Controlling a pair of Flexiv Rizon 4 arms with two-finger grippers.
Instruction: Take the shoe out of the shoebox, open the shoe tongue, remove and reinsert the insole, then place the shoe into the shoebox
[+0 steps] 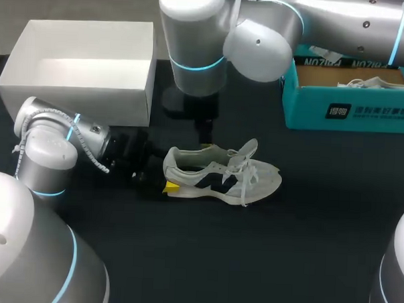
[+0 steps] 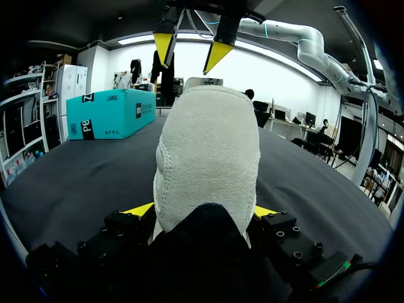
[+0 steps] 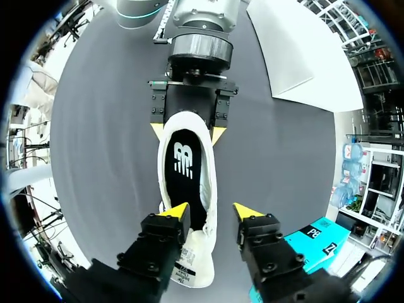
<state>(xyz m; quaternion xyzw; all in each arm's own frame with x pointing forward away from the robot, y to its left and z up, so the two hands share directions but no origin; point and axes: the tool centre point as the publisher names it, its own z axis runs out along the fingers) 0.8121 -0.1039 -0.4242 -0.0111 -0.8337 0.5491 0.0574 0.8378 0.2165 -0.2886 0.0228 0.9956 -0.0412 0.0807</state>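
Sneaker (image 1: 221, 174): unboxed, on counter (image 1: 285, 249). L hand (image 2: 202, 211) clamps heel (image 2: 205, 158); R hand (image 3: 211, 211) spread over tongue (image 1: 249, 151). Insole (image 3: 187, 170) in; removal, reboxing pending.

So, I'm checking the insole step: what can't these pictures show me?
Head view: the right arm hides the right gripper and part of the teal shoebox's inside.
Left wrist view: the heel of the shoe blocks the insole.
Right wrist view: the right gripper's fingers cover the shoe's toe and laces.
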